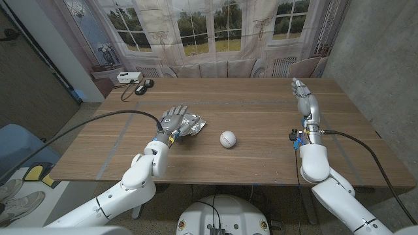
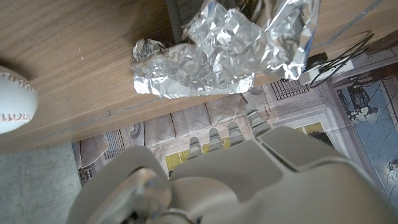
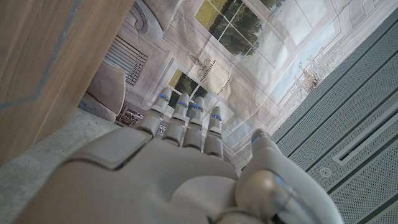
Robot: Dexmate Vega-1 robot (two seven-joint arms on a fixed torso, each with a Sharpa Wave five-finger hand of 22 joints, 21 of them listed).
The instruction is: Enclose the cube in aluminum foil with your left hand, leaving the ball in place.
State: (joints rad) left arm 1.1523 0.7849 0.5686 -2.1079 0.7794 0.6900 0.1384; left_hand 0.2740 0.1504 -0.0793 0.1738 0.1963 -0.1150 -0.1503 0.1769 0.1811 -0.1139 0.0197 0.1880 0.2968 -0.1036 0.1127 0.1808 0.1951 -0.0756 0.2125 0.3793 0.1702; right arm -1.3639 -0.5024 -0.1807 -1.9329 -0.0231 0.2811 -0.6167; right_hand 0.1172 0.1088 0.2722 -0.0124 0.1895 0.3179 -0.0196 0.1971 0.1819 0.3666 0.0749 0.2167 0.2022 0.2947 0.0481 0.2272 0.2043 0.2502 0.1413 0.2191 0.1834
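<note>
Crumpled aluminium foil (image 1: 191, 124) lies on the wooden table (image 1: 261, 108) left of centre; the cube is hidden, so I cannot tell whether it sits under the foil. My left hand (image 1: 173, 121) is raised beside the foil's left edge with fingers spread and nothing in it. In the left wrist view the foil (image 2: 217, 53) shows beyond my left hand (image 2: 249, 174). A white baseball (image 1: 227, 139) with red stitching rests right of the foil, apart from it, and the ball (image 2: 12, 99) shows at the wrist picture's edge. My right hand (image 1: 304, 98) stands upright near the table's right side, fingers partly bent, empty.
A white box (image 1: 127, 78) and a black device (image 1: 144, 87) with a cable sit at the table's far left corner. A black cable runs over the left table edge toward my left arm. A printed window backdrop hangs behind the table.
</note>
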